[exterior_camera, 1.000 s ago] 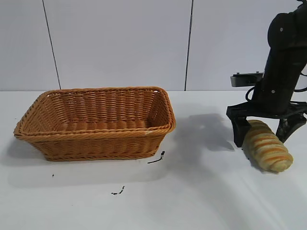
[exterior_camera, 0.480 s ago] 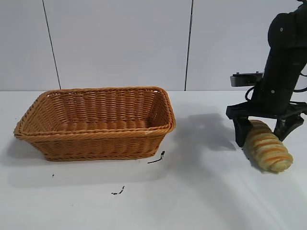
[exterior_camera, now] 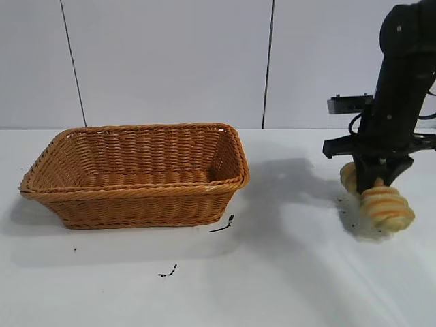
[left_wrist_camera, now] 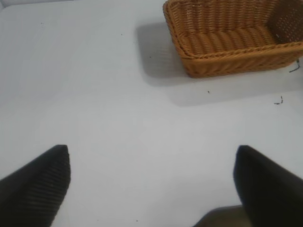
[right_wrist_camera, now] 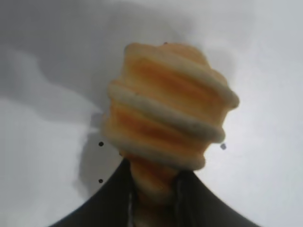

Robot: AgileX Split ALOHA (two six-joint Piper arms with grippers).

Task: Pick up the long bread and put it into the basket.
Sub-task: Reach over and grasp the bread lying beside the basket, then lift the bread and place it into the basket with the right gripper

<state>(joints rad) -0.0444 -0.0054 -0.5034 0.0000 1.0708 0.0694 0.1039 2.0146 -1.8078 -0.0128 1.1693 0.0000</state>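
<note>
Right gripper [exterior_camera: 379, 182] pinching bread [exterior_camera: 385, 205] hard at mid-length, jaws nearly closed, squashing it just above table [exterior_camera: 286, 272], well apart from basket [exterior_camera: 136, 174]. Possibly slipping or tearing during carry. Left gripper [left_wrist_camera: 151, 182] waiting, jaws wide, holding nothing.

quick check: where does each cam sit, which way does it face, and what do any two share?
Exterior: on the robot's side, facing out and slightly down over the table; basket at left, right gripper shut on the long bread.
Left wrist: above the table, sees the basket far off; left gripper open.
Right wrist: looks down its fingers at the pinched bread.
Shared: basket in exterior and left wrist; bread in exterior and right wrist.
</note>
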